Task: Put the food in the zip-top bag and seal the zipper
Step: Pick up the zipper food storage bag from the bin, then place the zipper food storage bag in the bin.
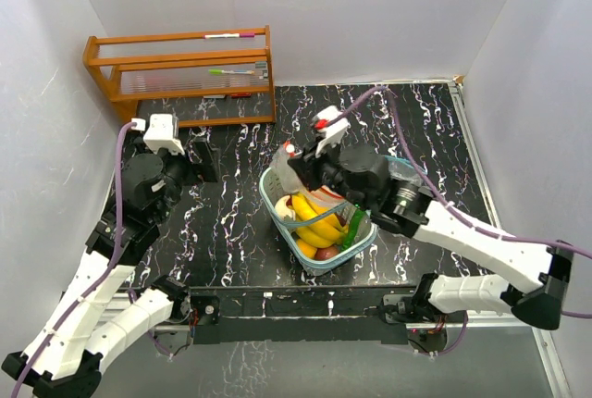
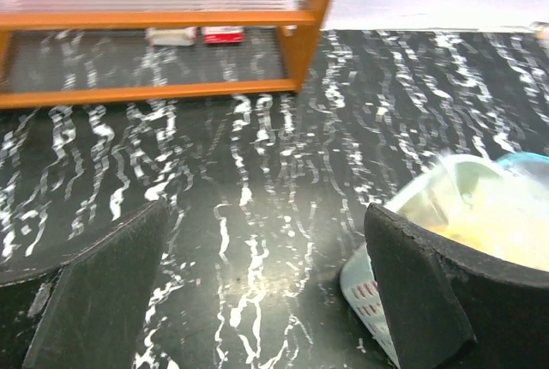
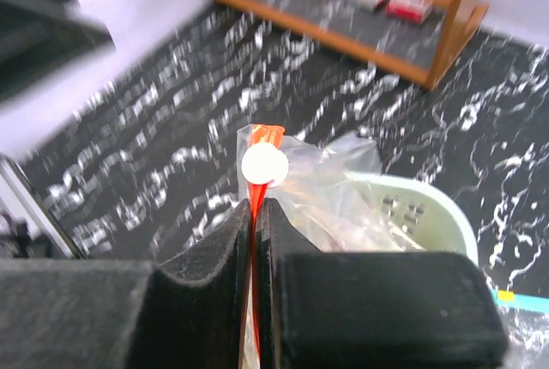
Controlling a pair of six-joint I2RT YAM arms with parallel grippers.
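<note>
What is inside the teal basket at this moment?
Yellow bananas, a green pepper and a dark red fruit show. The clear bag, pinched by the right end effector, covers the basket's far end.

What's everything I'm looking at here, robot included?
Orange wooden shelf rack: one, back left of table.
Marker pens: two, green and pink-white, on rack.
Black marbled table: one.
Pale teal mesh basket: one, table centre.
Yellow toy bananas: one bunch, in basket.
Thin green toy pepper: one, in basket.
Clear zip-top bags: two, one with red zipper, one with blue, by basket.
Left gripper: open, empty.
Right gripper: shut on bag's zipper.
</note>
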